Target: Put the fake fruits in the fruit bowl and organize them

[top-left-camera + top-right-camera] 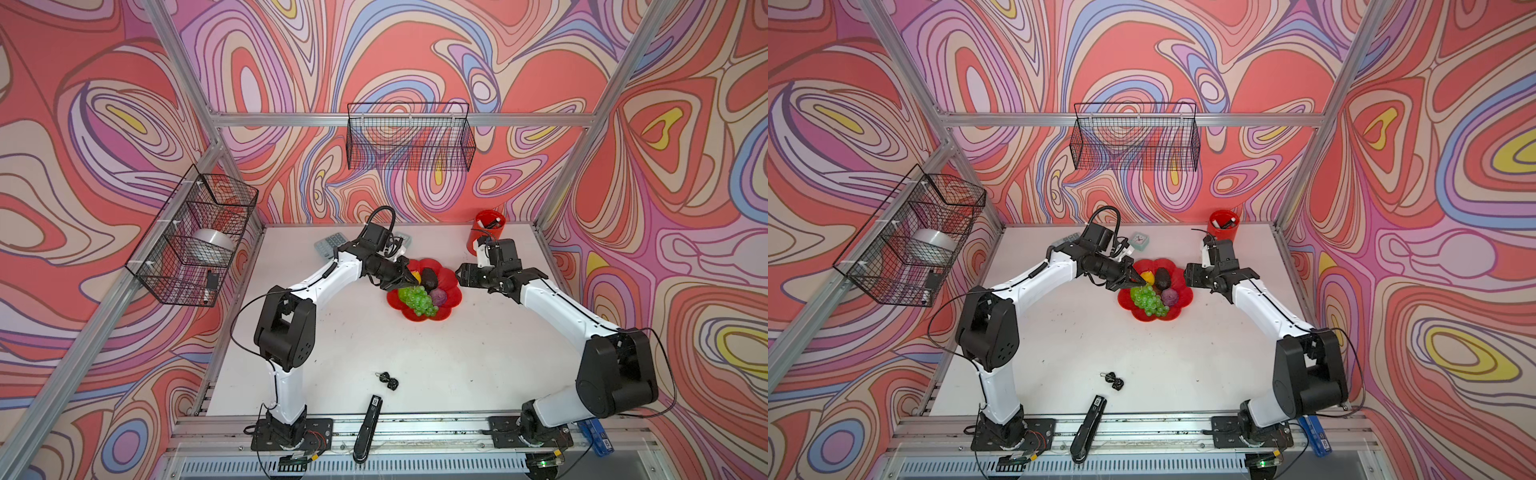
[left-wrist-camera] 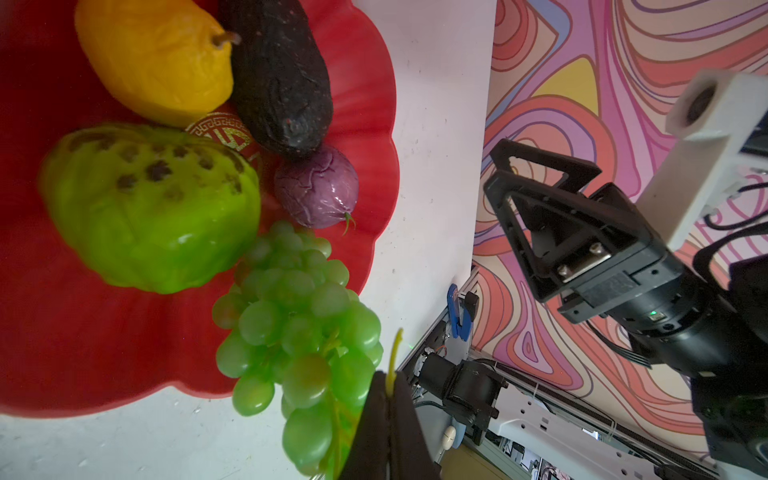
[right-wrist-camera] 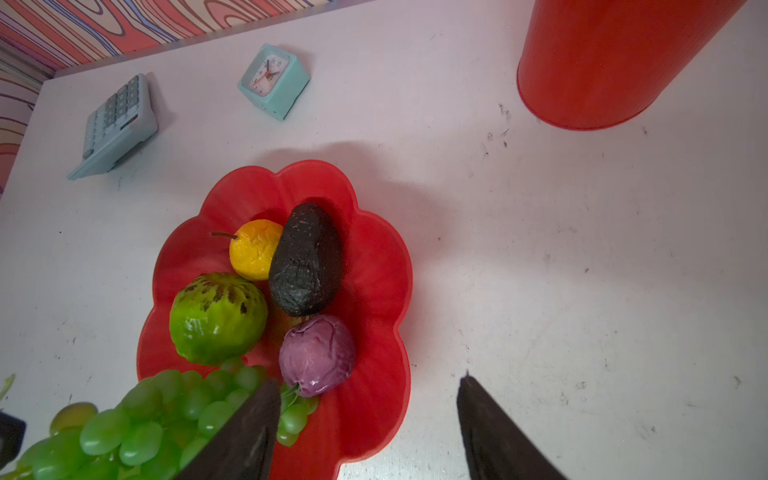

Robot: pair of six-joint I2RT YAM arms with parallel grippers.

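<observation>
The red flower-shaped fruit bowl (image 1: 451, 282) (image 3: 374, 291) holds the yellow fruit (image 1: 415, 275) (image 2: 158, 58), the blackish avocado (image 1: 430, 277) (image 2: 282, 79), the purple ball (image 1: 438, 296) (image 3: 318, 353) and the bumpy green fruit (image 2: 149, 212) (image 3: 218, 318). The green grape bunch (image 1: 420, 303) (image 2: 299, 324) hangs over the bowl's front left part, inside the rim. My left gripper (image 1: 411, 283) (image 2: 388, 392) is shut on the bunch's thin yellow-green stem. Beside the bowl's right rim my right gripper (image 1: 459, 274) (image 3: 368, 381) is open and holds nothing.
A tall red cup (image 1: 488, 232) stands at the back right. A calculator (image 3: 114, 124) and a small teal clock (image 3: 274, 81) sit behind the bowl. Black clips (image 1: 386, 380) and a black stapler (image 1: 368, 428) lie near the front edge. Wire baskets (image 1: 409, 137) hang on the walls.
</observation>
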